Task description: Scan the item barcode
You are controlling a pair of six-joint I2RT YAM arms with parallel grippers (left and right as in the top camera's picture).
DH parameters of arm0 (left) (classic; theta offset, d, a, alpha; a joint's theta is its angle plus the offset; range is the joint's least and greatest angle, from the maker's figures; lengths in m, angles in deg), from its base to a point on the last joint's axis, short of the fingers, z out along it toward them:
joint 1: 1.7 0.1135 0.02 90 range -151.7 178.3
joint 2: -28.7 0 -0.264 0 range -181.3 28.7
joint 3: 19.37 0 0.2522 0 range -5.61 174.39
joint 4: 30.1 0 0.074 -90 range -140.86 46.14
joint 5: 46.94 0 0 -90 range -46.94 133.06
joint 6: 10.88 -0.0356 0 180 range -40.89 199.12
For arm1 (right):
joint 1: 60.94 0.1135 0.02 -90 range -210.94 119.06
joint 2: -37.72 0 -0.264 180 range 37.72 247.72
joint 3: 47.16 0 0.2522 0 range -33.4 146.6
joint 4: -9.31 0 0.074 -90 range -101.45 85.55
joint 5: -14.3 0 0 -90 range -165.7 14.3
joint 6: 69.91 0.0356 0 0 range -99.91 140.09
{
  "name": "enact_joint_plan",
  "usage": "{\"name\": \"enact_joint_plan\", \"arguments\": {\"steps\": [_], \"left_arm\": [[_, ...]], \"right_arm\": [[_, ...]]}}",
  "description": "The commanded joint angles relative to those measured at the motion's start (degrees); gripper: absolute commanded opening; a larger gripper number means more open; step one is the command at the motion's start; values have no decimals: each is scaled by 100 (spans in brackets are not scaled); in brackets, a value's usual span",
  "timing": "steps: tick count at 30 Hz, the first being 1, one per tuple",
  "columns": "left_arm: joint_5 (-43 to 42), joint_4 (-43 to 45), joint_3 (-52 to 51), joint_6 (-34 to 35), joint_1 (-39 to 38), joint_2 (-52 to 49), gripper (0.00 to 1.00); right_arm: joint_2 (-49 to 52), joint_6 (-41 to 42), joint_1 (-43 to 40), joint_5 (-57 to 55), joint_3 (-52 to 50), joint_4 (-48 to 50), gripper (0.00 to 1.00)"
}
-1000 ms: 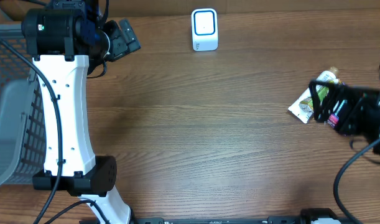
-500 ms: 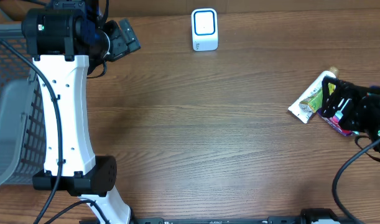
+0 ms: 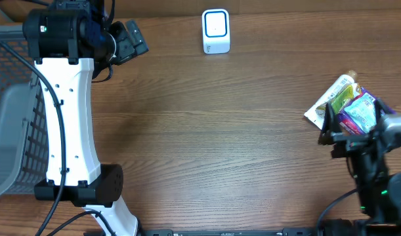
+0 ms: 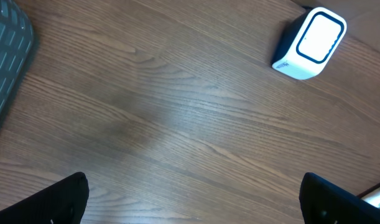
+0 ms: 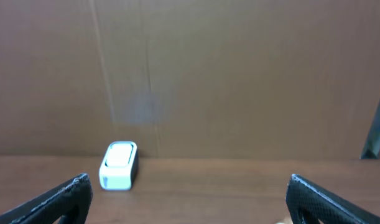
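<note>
The item is a green and white pouch (image 3: 336, 97) lying flat at the table's right edge. A purple and blue pouch (image 3: 358, 112) lies partly over it. No barcode shows on either. My right gripper (image 3: 355, 124) hovers open over their near side, holding nothing. In the right wrist view the right gripper (image 5: 188, 190) faces level towards the white scanner (image 5: 118, 165), and the pouches are out of view. The white scanner (image 3: 216, 31) stands at the table's far edge. My left gripper (image 3: 132, 39) is open and empty at the back left, with the white scanner (image 4: 309, 43) ahead of it.
A grey wire basket (image 3: 10, 124) stands along the left edge, its corner (image 4: 6, 53) also in the left wrist view. The left arm's white link (image 3: 67, 124) stretches over the table's left side. A brown cardboard wall (image 5: 239, 74) closes off the back.
The right arm has drawn back towards the near edge and tipped its gripper up, uncovering the pouches. The purple pouch now shows. The left arm has not moved.
</note>
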Motion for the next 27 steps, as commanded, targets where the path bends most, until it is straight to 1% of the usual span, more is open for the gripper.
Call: {"name": "enact_joint_plan", "arguments": {"steps": [1,5,10,14,19,27], "left_arm": [[-22,7,-24,-66,0,-9,99],[-24,7,-26,-66,0,-9,100],[-24,7,-24,-66,0,-9,100],[-24,7,-24,-66,0,-9,100],[-24,7,-26,-66,0,-9,100],[-24,7,-24,-66,0,-9,100]], "right_arm": [[-765,-87,-42,-55,-1346,863,100],[-1340,-85,46,-52,-2240,1276,100],[-1917,-87,140,-55,-2927,1279,100],[-2184,-83,155,-48,-3331,1281,100],[-2267,-85,157,-20,-3412,817,100],[-2262,-63,157,-55,-3412,817,100]]}}
